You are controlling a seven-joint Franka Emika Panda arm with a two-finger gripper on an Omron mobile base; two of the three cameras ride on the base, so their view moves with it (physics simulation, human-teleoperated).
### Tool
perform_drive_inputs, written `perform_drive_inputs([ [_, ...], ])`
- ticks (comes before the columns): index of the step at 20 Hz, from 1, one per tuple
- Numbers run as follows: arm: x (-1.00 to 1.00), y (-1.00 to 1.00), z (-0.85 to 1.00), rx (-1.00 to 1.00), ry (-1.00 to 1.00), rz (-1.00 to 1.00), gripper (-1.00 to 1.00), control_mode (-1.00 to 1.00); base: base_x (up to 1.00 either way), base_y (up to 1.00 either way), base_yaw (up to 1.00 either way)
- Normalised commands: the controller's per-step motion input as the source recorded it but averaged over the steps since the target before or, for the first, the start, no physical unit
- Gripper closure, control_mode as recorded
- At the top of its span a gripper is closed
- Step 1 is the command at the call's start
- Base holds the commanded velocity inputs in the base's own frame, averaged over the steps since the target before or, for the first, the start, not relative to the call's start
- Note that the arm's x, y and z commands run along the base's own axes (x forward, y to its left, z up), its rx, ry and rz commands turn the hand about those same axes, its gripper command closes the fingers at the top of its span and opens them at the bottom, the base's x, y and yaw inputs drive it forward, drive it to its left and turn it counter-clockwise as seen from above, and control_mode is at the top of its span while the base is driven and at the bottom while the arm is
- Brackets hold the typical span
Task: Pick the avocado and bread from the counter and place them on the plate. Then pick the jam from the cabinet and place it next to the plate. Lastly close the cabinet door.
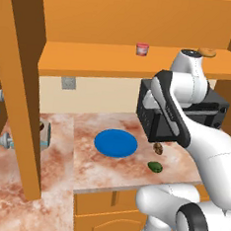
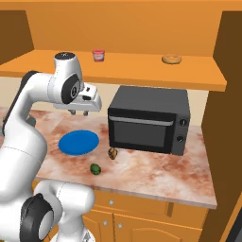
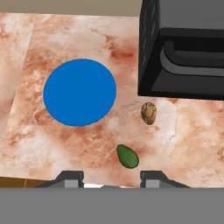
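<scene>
Hovering high above the reddish marbled counter (image 3: 65,144) with its jaws apart and empty, the two-finger gripper (image 3: 108,178) has everything left: small dark green avocado (image 3: 127,156) and speckled brown bread (image 3: 148,113) lie beside the bare blue plate (image 3: 79,92), pinkish-red jam jar (image 1: 142,49) sits shelved

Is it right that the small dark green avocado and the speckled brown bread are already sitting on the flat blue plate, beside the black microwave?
Not quite. In the hand view the small dark green avocado and the speckled brown bread lie on the marbled counter, apart from the flat blue plate, which is bare. They are beside the black microwave.
</scene>
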Motion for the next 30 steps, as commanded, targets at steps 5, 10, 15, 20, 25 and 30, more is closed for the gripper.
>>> perform_drive_inputs([
  [5, -0.14, 0.0, 0.0, 0.0, -0.01, 0.0, -1.0, -1.0, 0.0, 0.0, 0.0],
  [10, -0.19, 0.0, -0.04, 0.0, 0.0, 0.0, -1.0, -1.0, 0.0, 0.0, 0.0],
  [15, -0.15, 0.0, -0.15, 0.0, 0.0, 0.0, -1.0, -1.0, 0.0, 0.0, 0.0],
  [20, -0.09, 0.0, -0.24, 0.0, 0.0, 0.0, -1.0, -1.0, 0.0, 0.0, 0.0],
  [25, -0.03, 0.0, -0.24, 0.0, 0.0, 0.0, -1.0, -1.0, 0.0, 0.0, 0.0],
  [30, 0.0, 0.0, -0.19, -0.01, 0.0, 0.0, -1.0, -1.0, 0.0, 0.0, 0.0],
])
